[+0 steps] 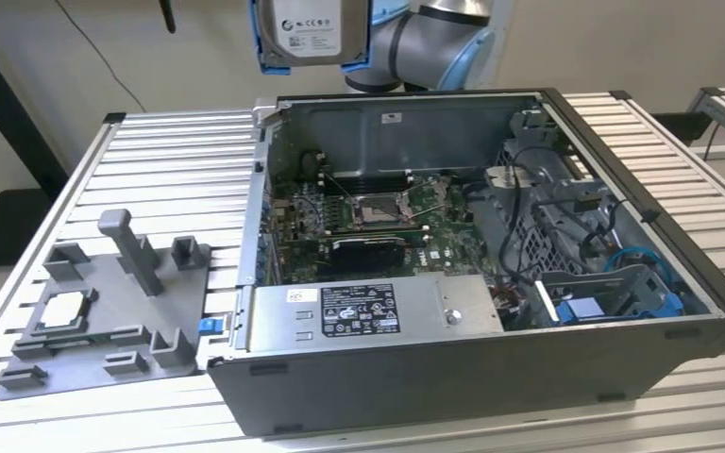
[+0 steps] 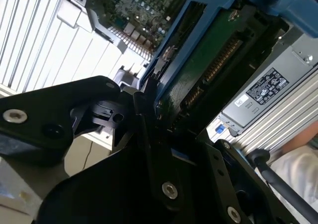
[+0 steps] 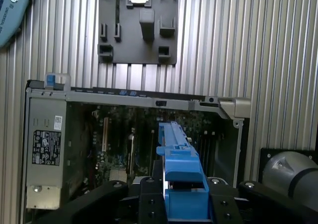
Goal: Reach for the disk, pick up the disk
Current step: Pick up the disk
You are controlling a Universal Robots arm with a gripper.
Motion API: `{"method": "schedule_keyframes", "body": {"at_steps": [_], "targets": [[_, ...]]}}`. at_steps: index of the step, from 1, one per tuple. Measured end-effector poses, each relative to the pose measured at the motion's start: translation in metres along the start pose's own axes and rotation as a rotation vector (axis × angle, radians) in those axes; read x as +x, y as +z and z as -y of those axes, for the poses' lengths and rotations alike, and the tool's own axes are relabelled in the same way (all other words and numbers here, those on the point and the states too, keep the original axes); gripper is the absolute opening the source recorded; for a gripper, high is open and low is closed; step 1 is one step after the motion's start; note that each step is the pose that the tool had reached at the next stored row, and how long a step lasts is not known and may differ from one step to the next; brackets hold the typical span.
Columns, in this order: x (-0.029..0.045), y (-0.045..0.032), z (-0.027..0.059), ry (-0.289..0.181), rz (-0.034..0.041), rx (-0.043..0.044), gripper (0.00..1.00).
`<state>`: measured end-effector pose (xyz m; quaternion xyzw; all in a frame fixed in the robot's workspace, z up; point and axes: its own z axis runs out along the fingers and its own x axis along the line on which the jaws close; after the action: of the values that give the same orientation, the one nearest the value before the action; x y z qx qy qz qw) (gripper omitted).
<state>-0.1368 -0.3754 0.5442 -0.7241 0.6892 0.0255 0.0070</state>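
Above the slatted table, tool clamps the disk, long axis vertical.

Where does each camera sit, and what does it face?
Exterior view: off the arm, looking down into the open case; arm and raised disk show.
First wrist view: on the arm, looking down at case and table; gripper shows.
Second wrist view: on the arm, along the gripped disk; gripper shows.
All share the disk.

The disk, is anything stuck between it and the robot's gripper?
No, nothing visible is in between. The gripper is shut on the disk, pressing on it from both sides. In the exterior view the disk hangs in the air above the open computer case.
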Motion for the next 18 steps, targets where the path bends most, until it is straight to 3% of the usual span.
{"method": "schedule_keyframes", "body": {"at_steps": [18], "targets": [[0.0031, -0.0017, 0.0638, 0.0, 0.0001, -0.0013, 0.0]]}}
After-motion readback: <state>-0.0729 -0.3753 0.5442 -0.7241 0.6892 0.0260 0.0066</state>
